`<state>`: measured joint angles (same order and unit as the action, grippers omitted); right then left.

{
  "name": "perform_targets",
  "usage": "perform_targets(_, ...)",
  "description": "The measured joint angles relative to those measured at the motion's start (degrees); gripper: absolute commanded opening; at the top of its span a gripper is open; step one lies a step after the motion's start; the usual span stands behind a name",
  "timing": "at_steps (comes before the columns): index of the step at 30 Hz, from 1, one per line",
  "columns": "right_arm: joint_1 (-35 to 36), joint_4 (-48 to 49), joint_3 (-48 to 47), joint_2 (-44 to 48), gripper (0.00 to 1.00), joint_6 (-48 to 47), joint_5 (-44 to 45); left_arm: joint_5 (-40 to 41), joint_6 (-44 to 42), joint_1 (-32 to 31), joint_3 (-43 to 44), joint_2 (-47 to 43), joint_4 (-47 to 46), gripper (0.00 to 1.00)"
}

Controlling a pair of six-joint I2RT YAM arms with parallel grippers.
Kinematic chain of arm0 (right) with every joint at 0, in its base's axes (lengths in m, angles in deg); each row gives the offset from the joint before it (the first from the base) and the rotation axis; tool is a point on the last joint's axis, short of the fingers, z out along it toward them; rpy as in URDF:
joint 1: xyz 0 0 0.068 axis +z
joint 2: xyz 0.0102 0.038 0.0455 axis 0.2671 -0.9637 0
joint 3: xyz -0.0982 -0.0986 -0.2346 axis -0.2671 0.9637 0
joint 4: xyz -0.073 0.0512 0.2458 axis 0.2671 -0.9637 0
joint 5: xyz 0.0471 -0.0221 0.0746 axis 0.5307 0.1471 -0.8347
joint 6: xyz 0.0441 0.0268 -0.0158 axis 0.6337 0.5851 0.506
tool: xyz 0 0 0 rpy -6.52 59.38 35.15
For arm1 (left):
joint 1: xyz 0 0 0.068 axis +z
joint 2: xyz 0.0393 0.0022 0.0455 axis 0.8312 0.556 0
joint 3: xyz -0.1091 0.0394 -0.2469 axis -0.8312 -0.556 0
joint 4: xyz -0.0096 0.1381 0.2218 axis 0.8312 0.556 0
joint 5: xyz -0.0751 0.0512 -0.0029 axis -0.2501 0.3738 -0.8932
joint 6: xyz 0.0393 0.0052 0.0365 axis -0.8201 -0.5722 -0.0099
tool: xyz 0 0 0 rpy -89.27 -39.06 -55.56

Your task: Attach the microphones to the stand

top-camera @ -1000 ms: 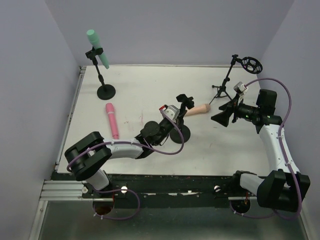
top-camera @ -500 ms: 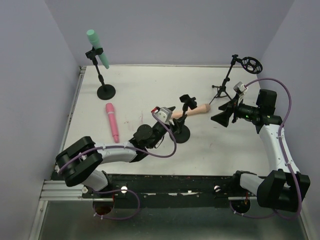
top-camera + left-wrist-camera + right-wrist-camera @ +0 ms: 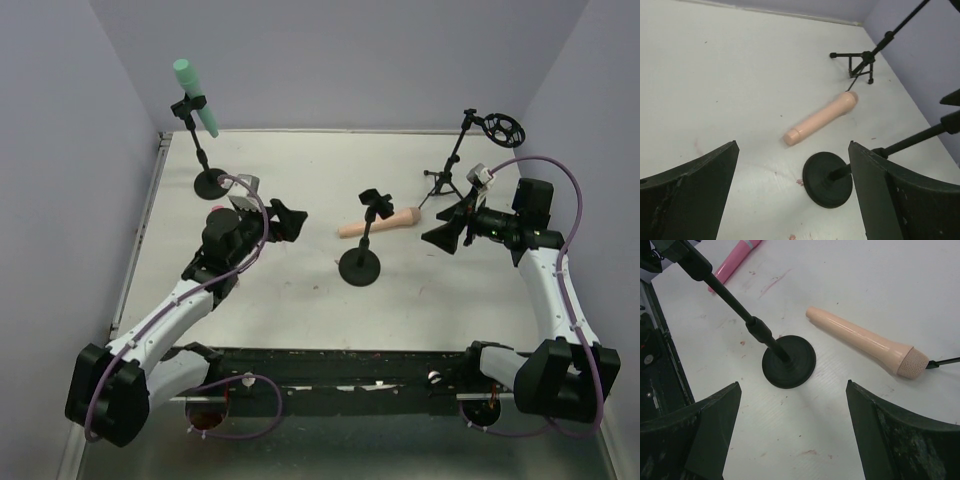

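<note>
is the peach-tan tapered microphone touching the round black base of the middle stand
Apart. The right wrist view shows a strip of bare white table between the peach-tan tapered microphone and the round black stand base.

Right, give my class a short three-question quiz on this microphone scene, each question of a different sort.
1. True or false: the peach microphone lies flat on the table.
2. Which microphone is clipped in a stand? A pink, B teal-green, C peach.
3. How do the jaws of the left gripper and the right gripper stand?
Key: 1 true; 2 B, in the far-left stand; 3 both open, holding nothing.
</note>
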<state>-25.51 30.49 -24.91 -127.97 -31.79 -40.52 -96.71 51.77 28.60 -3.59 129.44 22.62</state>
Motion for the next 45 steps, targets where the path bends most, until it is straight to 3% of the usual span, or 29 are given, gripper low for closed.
perform_targets(4, 0.0, 0.0, 0.0, 0.0, 0.94, 0.0, -0.2, 0.3, 2.1, 5.9, 6.3, -1.1, 17.4, 0.98)
perform_targets(7, 0.0, 0.0, 0.0, 0.0, 0.94, 0.0, -0.2, 7.1, 2.3, 8.2, 13.0, 1.5, 30.4, 0.98)
perform_targets(12, 0.0, 0.0, 0.0, 0.0, 0.94, 0.0, -0.3, 16.8, 4.4, 10.8, 16.5, 7.1, 40.3, 0.94)
perform_targets(21, 0.0, 0.0, 0.0, 0.1, 0.94, 0.0, -1.1, 26.1, 13.2, 15.5, 16.4, 21.1, 49.3, 0.86)
perform_targets(23, 0.0, 0.0, 0.0, 0.1, 0.94, 0.0, -1.2, 26.6, 14.3, 15.7, 16.4, 22.4, 49.9, 0.72)
perform_targets(27, 0.0, 0.0, 0.0, 0.1, 0.94, 0.0, -1.4, 27.1, 15.6, 16.0, 16.5, 23.9, 50.2, 0.66)
perform_targets(35, 0.0, 0.0, 0.0, 0.1, 0.94, 0.0, -1.5, 27.1, 16.5, 17.2, 17.2, 25.7, 51.9, 0.67)
perform_targets(45, 0.0, -0.3, 0.0, 0.4, 0.94, 0.0, -1.5, 26.9, 16.6, 17.5, 28.3, 34.1, 60.3, 0.65)
